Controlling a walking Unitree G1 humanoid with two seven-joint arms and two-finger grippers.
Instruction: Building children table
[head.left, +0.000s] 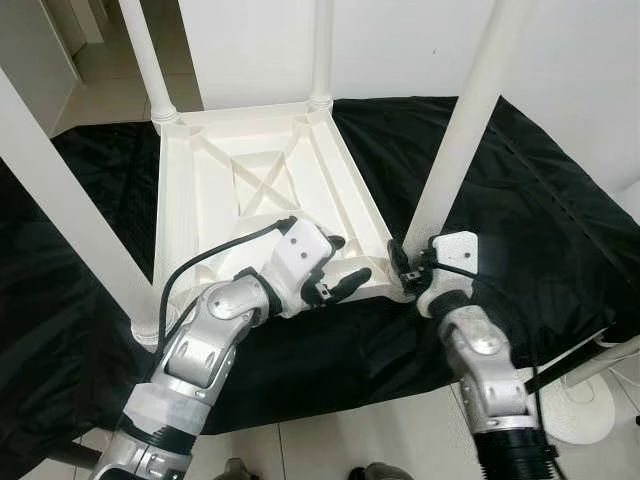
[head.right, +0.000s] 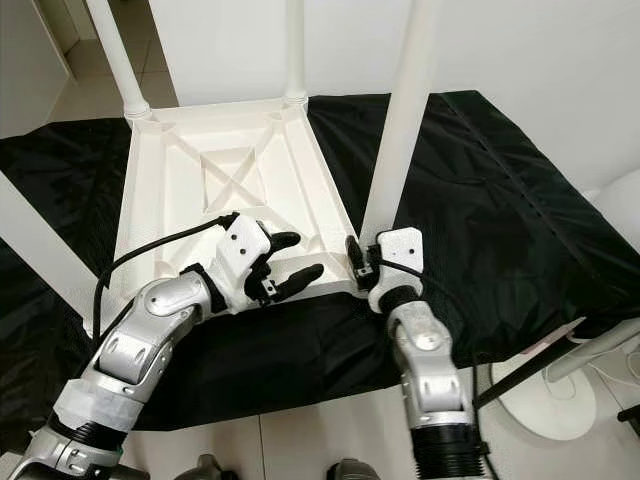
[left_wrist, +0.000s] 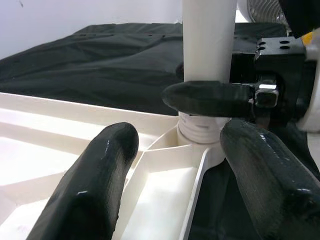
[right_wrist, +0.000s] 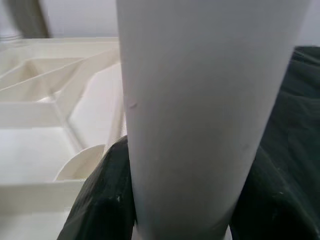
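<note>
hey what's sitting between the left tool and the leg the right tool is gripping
Nothing but the upturned tabletop's ribbed corner: in the left wrist view, the open left tool faces the leg across it, the right tool clamping its base.

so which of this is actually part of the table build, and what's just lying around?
Job:
- tabletop, upside down
- near-right leg, in its corner socket
- three other legs, already standing in their corners
- right gripper, shut on that leg's base
- left gripper, open beside the socket

Lying about:
- black sheet underneath
- white stand on the floor

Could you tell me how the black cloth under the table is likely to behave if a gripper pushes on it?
The cloth lies in folds, so it is probably floppy and would bunch. Its sheen suggests it is slippery, so the upturned table might slide.
</note>
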